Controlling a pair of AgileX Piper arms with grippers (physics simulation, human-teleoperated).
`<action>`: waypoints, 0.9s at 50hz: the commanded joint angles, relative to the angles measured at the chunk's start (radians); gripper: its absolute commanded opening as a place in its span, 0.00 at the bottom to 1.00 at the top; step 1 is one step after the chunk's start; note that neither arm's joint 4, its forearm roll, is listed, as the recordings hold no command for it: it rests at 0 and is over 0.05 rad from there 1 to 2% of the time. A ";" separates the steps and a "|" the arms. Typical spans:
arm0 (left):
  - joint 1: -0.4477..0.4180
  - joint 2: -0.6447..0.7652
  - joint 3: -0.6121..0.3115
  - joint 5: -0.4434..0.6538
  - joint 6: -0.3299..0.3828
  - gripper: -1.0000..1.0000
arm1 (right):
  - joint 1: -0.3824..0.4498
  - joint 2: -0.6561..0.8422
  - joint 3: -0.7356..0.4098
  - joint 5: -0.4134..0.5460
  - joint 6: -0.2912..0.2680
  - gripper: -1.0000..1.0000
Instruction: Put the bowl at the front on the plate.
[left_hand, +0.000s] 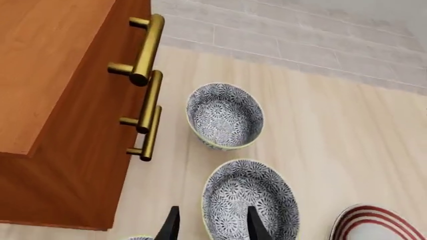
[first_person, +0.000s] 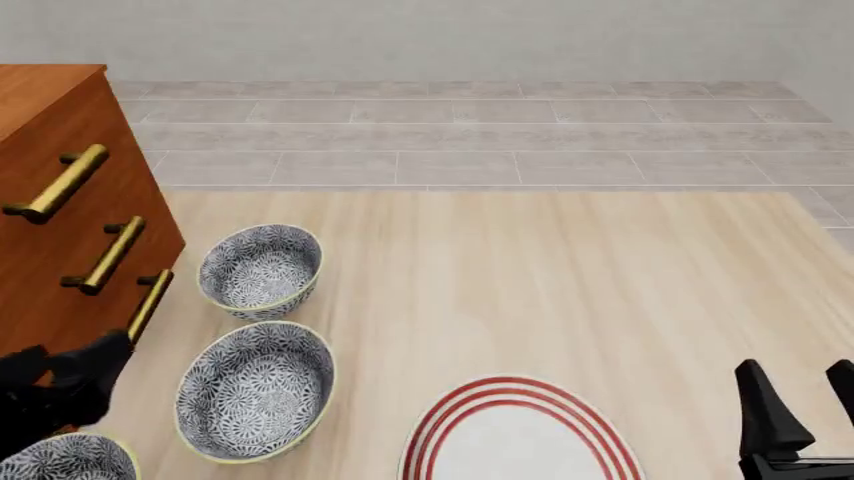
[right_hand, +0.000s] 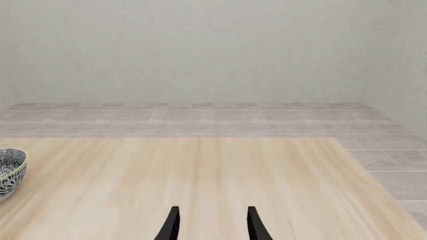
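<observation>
Left gripper (left_hand: 212, 225) is spread open holding nothing, hovering near the front floral bowl. The grey-and-white floral bowl with yellow-green rim (first_person: 64, 459) sits nearest, left of the red-ringed white plate (first_person: 518, 436). Right gripper (right_hand: 212, 223) is open, empty too.

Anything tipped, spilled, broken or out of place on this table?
Nothing stands out. All three bowls sit upright and empty beside the drawer cabinet; the plate lies flat and bare.

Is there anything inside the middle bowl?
Empty. The middle bowl stands upright, and only its flower pattern shows inside.
</observation>
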 joint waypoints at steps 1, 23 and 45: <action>-0.047 0.081 -0.082 0.223 -0.104 1.00 | 0.001 -0.002 -0.001 0.002 0.000 1.00; -0.044 0.116 -0.133 0.512 -0.179 1.00 | 0.001 -0.002 -0.001 0.002 0.000 1.00; -0.042 0.091 -0.031 0.519 -0.241 1.00 | 0.001 -0.002 -0.001 0.002 0.000 1.00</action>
